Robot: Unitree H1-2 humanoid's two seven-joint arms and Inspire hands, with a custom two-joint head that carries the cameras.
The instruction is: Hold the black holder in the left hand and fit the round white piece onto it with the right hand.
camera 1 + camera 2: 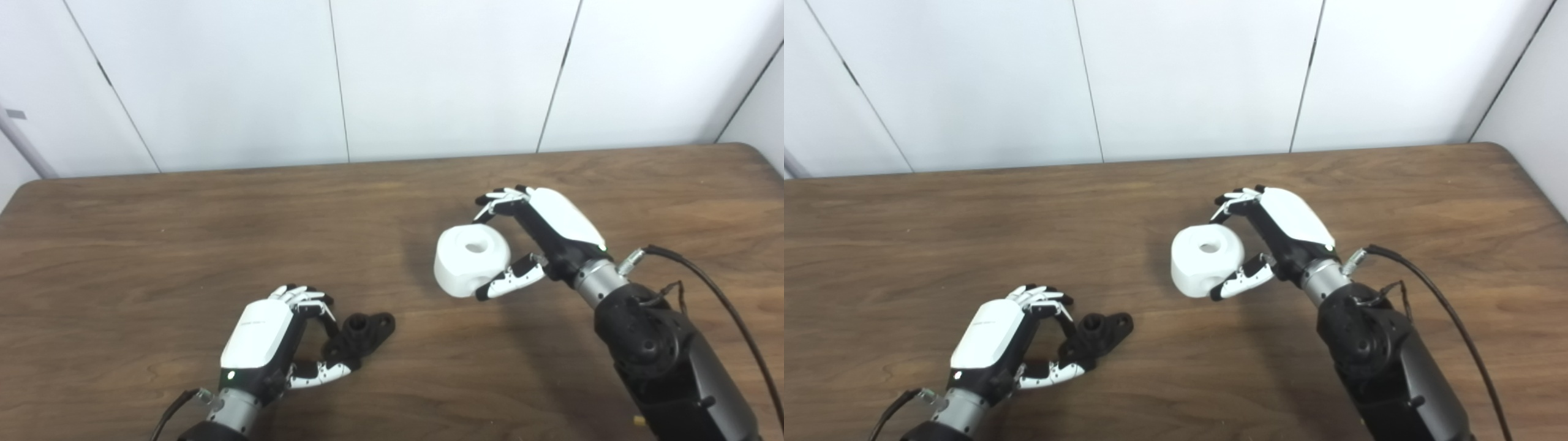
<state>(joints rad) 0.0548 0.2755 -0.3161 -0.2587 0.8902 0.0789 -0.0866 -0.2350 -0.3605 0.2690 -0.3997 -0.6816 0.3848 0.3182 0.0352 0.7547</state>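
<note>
Both of my hands are loaded: holder on the left, white piece on the right.

In the left eye view I see my left hand (pixel 278 343) low over the wooden table (pixel 122 245), its fingers and thumb closed around the near end of the black holder (pixel 361 334), whose flanged end with its round socket sticks out to the right. I cannot tell whether the holder rests on the wood. In the right eye view my right hand (pixel 1274 236) pinches the round white piece (pixel 1206 260) between fingers on its far edge and thumb on its near side, the centre hole facing up. The piece sits up and to the right of the holder, well apart from it.
</note>
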